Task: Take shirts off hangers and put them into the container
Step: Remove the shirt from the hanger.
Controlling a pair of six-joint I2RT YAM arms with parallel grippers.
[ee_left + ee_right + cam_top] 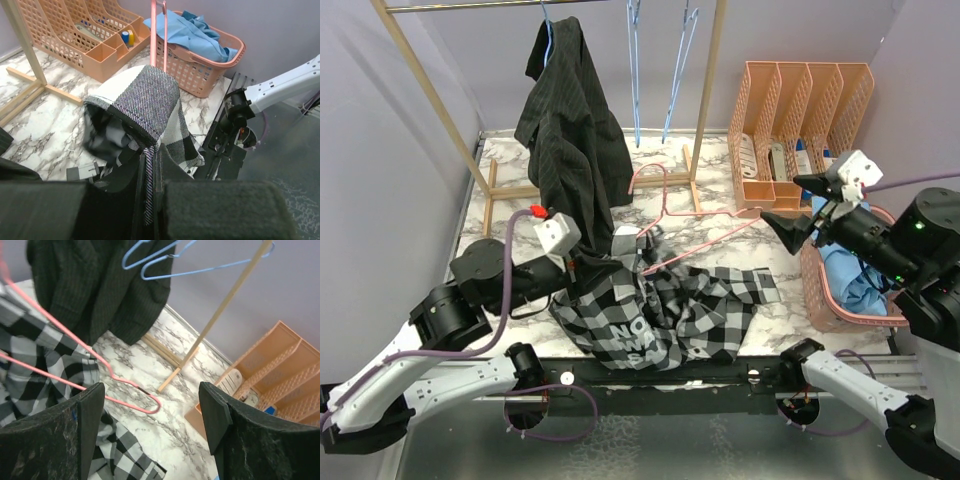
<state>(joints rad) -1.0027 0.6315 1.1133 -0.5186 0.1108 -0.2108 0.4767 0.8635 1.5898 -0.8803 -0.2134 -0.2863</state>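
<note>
**Checked shirt pinched, other gripper spread wide**

The left gripper (151, 167) is clamped on a fold of the black-and-white checked shirt (660, 310), which hangs crumpled over the near middle of the marble table (500, 215). A pink hanger (127, 383) is held up above the table with one end tucked in that shirt. The right gripper (798, 205) hangs at the right with its fingers wide apart and nothing between them, above the far rim of the pink basket (820, 290), where a light blue shirt (850, 275) lies. A black pinstriped shirt (570, 110) hangs at the far left on the wooden rack (708, 90).
</note>
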